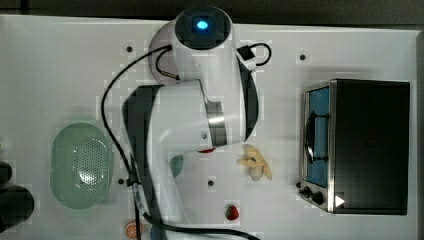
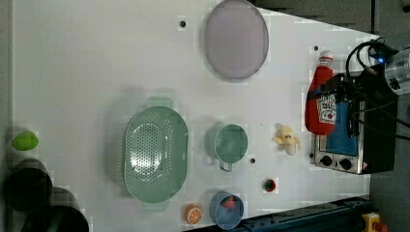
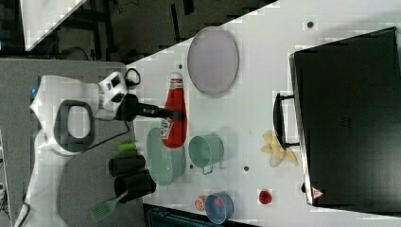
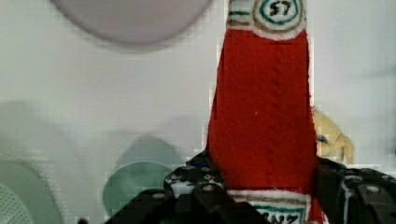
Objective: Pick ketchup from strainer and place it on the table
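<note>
My gripper is shut on the ketchup, a red soft bottle with a white label, gripping it across the middle. The bottle hangs in the air, cap pointing toward the round plate. In the wrist view the black fingers press both sides of the ketchup. The left view shows the ketchup up high near the toaster oven. The pale green strainer lies on the white table with nothing in it. In the top view the arm covers the bottle, and the strainer lies at the top view's left.
On the table are a grey-lilac plate, a teal cup, a banana, a strawberry, an orange slice and a blue bowl. A toaster oven stands at the top view's right. Black cylinders stand beyond the strainer.
</note>
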